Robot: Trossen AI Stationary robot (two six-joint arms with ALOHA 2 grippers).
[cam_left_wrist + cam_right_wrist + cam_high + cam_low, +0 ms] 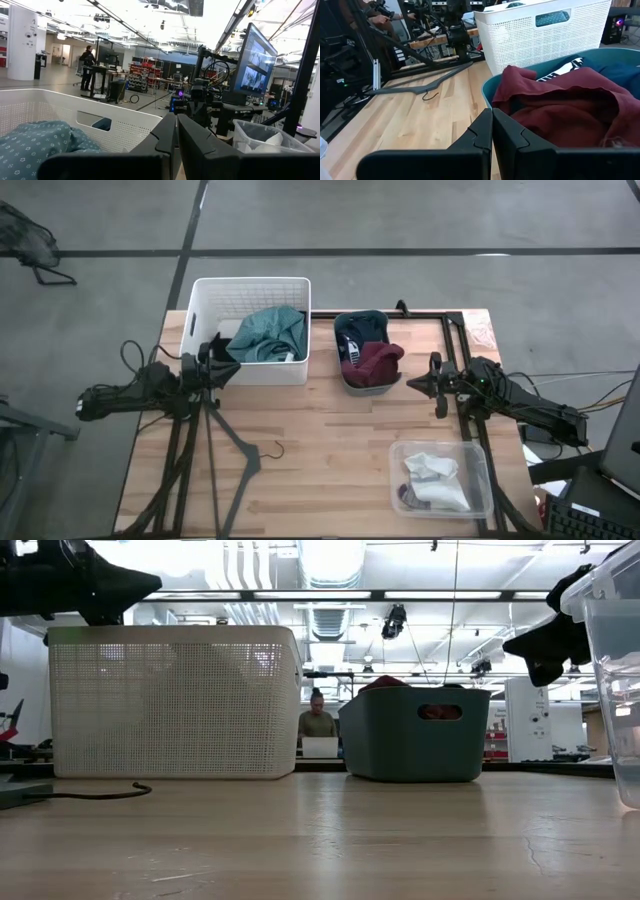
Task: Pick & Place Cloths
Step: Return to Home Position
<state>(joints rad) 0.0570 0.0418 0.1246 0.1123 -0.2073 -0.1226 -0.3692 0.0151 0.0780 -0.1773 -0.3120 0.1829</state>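
A teal green cloth [268,334] lies in the white bin [205,300] at the far left; it also shows in the left wrist view [40,145]. A maroon cloth [376,362] lies on a dark navy one [357,333] in the teal bin [362,387]; the maroon cloth also shows in the right wrist view [560,107]. White and grey cloths [432,478] lie in the clear bin [478,455] at the near right. My left gripper [230,366] is shut and empty, raised at the white bin's near left corner. My right gripper [412,383] is shut and empty, raised just right of the teal bin.
A dark clothes hanger [235,445] lies on the wooden table [320,450] at the near left. A cable [100,793] lies by the white bin. A person [318,720] sits beyond the table's far edge. Bare table lies between the bins and the near edge.
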